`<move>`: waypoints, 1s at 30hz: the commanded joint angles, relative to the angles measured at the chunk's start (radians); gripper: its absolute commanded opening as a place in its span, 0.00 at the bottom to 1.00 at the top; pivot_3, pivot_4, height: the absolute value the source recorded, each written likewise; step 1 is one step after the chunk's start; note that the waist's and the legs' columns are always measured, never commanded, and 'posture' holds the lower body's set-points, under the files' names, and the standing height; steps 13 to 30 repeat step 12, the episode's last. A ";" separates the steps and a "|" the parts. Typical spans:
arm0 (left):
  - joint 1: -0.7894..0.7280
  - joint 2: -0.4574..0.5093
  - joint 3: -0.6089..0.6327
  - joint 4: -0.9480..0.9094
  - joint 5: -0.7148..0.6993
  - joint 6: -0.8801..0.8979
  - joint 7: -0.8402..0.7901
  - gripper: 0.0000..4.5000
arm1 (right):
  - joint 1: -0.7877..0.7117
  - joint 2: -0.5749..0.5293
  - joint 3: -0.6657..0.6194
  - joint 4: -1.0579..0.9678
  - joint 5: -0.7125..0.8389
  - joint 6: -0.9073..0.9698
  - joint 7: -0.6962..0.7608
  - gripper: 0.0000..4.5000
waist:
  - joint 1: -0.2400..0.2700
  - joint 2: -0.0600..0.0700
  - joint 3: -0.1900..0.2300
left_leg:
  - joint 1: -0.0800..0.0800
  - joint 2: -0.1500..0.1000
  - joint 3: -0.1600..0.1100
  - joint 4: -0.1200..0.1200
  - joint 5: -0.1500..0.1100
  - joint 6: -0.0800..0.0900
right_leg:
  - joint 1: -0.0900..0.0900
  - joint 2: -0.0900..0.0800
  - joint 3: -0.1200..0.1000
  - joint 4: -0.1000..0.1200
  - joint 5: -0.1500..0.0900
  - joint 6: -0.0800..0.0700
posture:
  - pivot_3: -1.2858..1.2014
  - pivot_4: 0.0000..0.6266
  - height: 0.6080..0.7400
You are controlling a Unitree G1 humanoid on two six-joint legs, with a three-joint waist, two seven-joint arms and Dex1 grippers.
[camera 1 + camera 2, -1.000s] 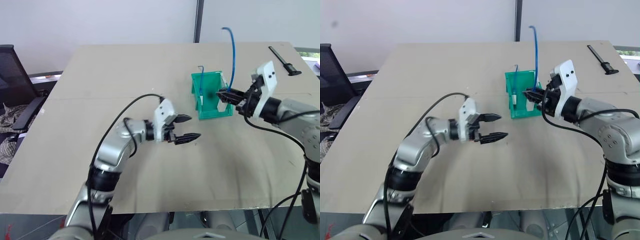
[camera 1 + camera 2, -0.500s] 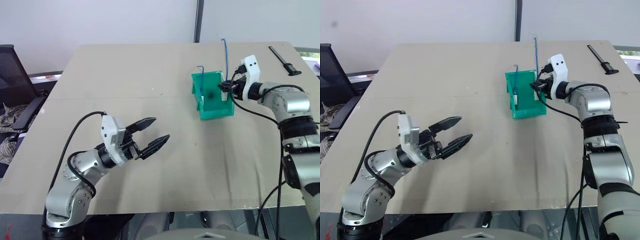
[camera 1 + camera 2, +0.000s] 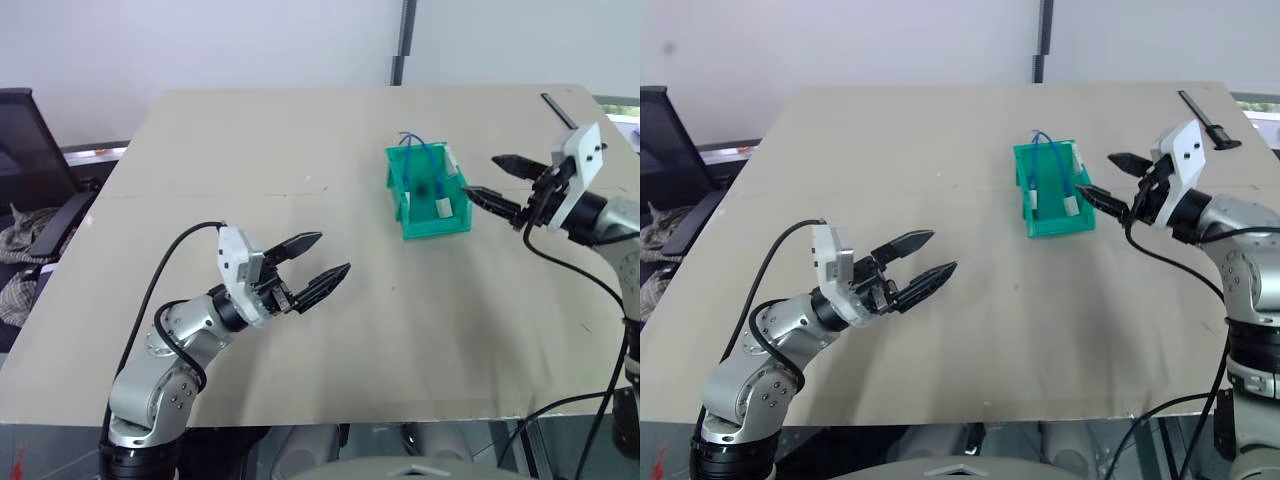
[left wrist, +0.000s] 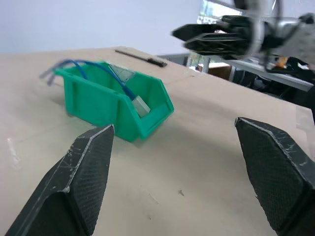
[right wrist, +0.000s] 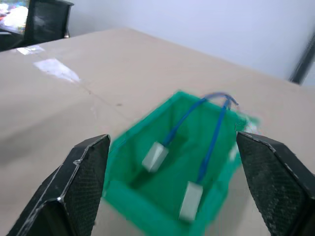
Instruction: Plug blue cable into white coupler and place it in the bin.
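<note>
The teal-green bin (image 3: 403, 180) stands right of the table's middle. The blue cable (image 5: 212, 132) lies inside it, arching over the back rim. A small white coupler (image 5: 189, 200) sits at the cable's end near the bin's right wall. A second blue strand (image 5: 179, 123) beside it ends at another white piece (image 5: 154, 156). My right gripper (image 3: 485, 177) hovers open just right of the bin, holding nothing. My left gripper (image 3: 333, 253) is open and empty over the table, well to the bin's near left.
A black tool (image 3: 558, 110) lies at the table's far right corner. An office chair (image 3: 25, 150) stands off the table's left edge. In the left wrist view the right gripper (image 4: 221, 37) shows beyond the bin (image 4: 113, 105).
My right gripper has opened, let go of the blue cable and drawn back to the right. The cable, which stood up above the bin, has dropped into it. My left gripper pulled back toward the near left.
</note>
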 commanded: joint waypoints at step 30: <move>0.106 0.169 0.018 0.184 0.093 -0.083 -0.152 0.89 | 0.783 -0.009 -0.262 -0.170 -0.159 -0.408 0.119 0.95 | -0.002 0.002 -0.001 | 0.008 0.002 0.005 0.000 -0.003 0.004 | 0.006 0.001 0.002 -0.001 0.000 0.000 | 0.52 0.24 0.92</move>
